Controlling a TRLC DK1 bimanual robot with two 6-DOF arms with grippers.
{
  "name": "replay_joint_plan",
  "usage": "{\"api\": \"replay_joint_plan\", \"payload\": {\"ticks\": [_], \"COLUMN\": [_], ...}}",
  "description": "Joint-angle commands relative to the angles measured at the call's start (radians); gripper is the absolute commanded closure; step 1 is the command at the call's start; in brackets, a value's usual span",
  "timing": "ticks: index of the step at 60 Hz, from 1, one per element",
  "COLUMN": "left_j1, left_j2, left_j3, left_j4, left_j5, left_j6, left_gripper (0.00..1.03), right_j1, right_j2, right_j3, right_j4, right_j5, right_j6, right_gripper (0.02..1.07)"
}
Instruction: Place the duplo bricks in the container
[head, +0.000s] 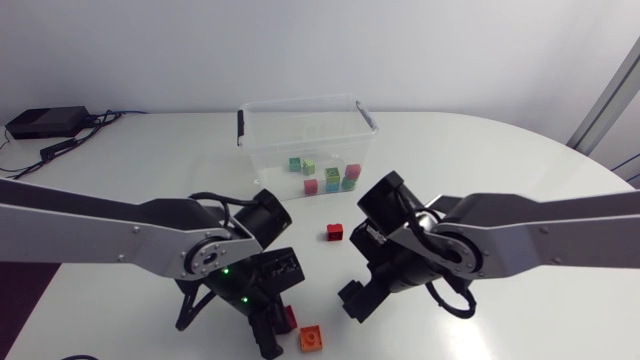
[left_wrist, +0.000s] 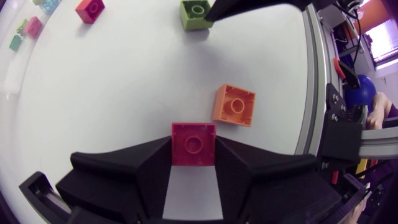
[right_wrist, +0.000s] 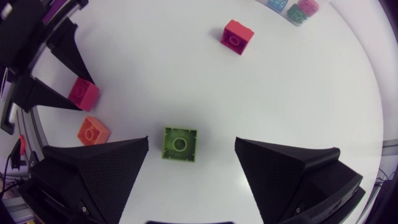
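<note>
- The container (head: 300, 130) holds several bricks; every loose brick lies out from its front wall, towards the arms
- The left gripper (left_wrist: 193, 149), well out from the container, pinches the pink brick (right_wrist: 84, 94) from two sides
- The right gripper (right_wrist: 191, 146), likewise well short of the container, is spread wide, with the green brick (right_wrist: 180, 144) untouched between its fingers

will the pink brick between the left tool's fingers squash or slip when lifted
The pink brick looks like hard, crisp-edged plastic, so probably no squashing. Its flat sides meet the fingers of the left tool squarely, so likely a stable hold, though smooth plastic could slip.
</note>
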Motion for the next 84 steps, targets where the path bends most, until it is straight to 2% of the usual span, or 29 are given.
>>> {"api": "replay_joint_plan", "payload": {"ticks": [1,7,14,18,22,25,29,37,45,55,57,59,63,64,65,70,77,84], "left_j1": [0.030,0.066,0.121,0.153,0.185,0.216,0.244,0.316,0.354,0.374,0.374,0.376,0.379,0.382,0.383,0.397,0.412,0.411], "left_j2": [-0.102,-0.184,-0.255,-0.281,-0.287,-0.281,-0.260,-0.168,-0.033,0.182,0.221,0.254,0.306,0.329,0.339,0.351,0.288,0.144], "left_j3": [0.034,0.070,0.144,0.201,0.258,0.308,0.368,0.468,0.566,0.735,0.762,0.784,0.813,0.828,0.836,0.840,0.796,0.689], "left_j4": [-0.039,-0.104,-0.174,-0.194,-0.196,-0.188,-0.157,0.019,0.165,0.217,0.217,0.220,0.242,0.242,0.240,0.251,0.255,0.280], "left_j5": [0.007,0.007,0.007,0.009,0.013,0.015,0.015,0.018,0.009,-0.064,-0.076,-0.094,-0.140,-0.156,-0.163,-0.179,-0.177,-0.171], "left_j6": [0.015,0.020,0.026,0.026,0.023,0.015,-0.015,-0.133,-0.227,-0.281,-0.282,-0.282,-0.282,-0.284,-0.285,-0.310,-0.337,-0.341], "left_gripper": [0.91,0.91,0.91,0.91,0.91,0.91,0.91,0.91,0.90,0.86,0.81,0.70,0.46,0.33,0.26,0.07,0.05,0.05], "right_j1": [0.008,0.022,0.042,0.051,0.057,0.056,0.054,0.039,-0.009,-0.058,-0.067,-0.079,-0.101,-0.104,-0.110,-0.139,-0.165,-0.191], "right_j2": [0.052,0.080,0.107,0.124,0.136,0.139,0.130,0.054,-0.069,-0.137,-0.138,-0.138,-0.134,-0.132,-0.129,-0.106,-0.055,0.023], "right_j3": [-0.020,-0.018,-0.028,-0.032,-0.040,-0.045,-0.051,-0.058,-0.005,0.113,0.138,0.164,0.216,0.228,0.245,0.328,0.449,0.571], "right_j4": [0.024,0.040,0.065,0.080,0.103,0.111,0.103,0.067,-0.021,-0.113,-0.125,-0.133,-0.147,-0.148,-0.151,-0.159,-0.167,-0.162], "right_j5": [0.000,0.000,0.000,0.002,0.006,0.006,0.008,0.017,0.017,0.018,0.017,0.018,0.017,0.017,0.017,0.017,0.017,0.015], "right_j6": [-0.007,-0.007,-0.004,-0.003,-0.003,-0.004,-0.007,-0.020,-0.030,-0.044,-0.049,-0.049,-0.058,-0.058,-0.058,-0.058,-0.058,-0.057], "right_gripper": [0.07,0.08,0.20,0.36,0.64,0.78,0.80,0.82,0.83,0.83,0.83,0.83,0.83,0.83,0.83,0.83,0.82,0.82]}}
